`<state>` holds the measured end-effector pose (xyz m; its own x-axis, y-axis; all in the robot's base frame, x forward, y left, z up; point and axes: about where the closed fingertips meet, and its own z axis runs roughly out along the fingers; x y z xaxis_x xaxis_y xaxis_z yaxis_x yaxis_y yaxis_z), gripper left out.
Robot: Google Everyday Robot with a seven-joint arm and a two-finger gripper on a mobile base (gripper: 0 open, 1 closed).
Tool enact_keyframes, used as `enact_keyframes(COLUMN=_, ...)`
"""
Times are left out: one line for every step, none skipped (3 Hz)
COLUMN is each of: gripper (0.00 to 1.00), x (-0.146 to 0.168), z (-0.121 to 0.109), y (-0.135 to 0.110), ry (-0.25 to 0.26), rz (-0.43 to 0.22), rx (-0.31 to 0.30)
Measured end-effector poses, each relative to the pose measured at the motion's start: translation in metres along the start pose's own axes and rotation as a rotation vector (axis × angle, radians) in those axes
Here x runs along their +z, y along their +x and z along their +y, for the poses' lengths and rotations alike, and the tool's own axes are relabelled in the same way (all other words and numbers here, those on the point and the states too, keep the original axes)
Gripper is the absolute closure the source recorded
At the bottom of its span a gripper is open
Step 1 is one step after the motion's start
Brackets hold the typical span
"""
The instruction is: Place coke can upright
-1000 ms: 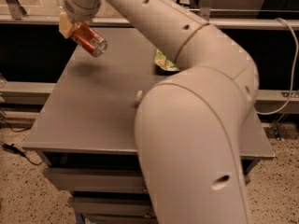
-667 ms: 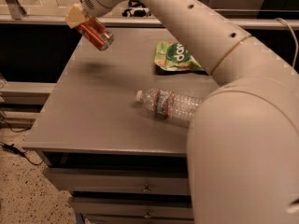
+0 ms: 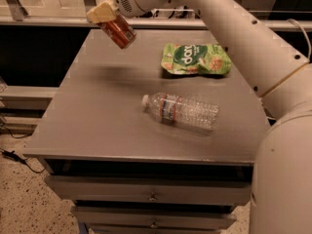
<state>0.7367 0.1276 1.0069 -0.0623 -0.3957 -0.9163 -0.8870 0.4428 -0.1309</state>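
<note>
The coke can [image 3: 118, 32] is a small red-orange can. It hangs tilted in the air above the far left part of the grey table [image 3: 97, 116], its lower end pointing down and to the right. My gripper [image 3: 105, 14] is at the top left of the view, shut on the can's upper end with its tan fingers [image 3: 100, 13]. My white arm reaches in from the right across the top of the view. The can's shadow falls on the table below it.
A clear plastic water bottle [image 3: 181, 111] lies on its side in the middle of the table. A green snack bag [image 3: 196, 58] lies flat at the far right. Drawers [image 3: 151, 196] sit under the table's front edge. My arm's body fills the right side.
The arm has swung out of the foreground, uncovering the bottle and bag. The gripper still holds the can tilted above the far left of the table.
</note>
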Motion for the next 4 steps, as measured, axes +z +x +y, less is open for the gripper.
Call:
enact_keyframes(gripper=1.0, x=-0.011, z=-0.002, y=0.003, ry=-0.004, rz=-0.019, rx=-0.029)
enact_keyframes(gripper=1.0, x=-0.01, z=0.005, y=0.008, ry=-0.01, rz=-0.047, rx=-0.013)
enact_keyframes(gripper=1.0, x=-0.024, z=0.011, y=0.024, ry=-0.004, rz=-0.115, rx=0.007)
enact_keyframes(gripper=1.0, x=-0.055, z=0.013, y=0.038, ry=0.016, rz=-0.193, rx=0.024)
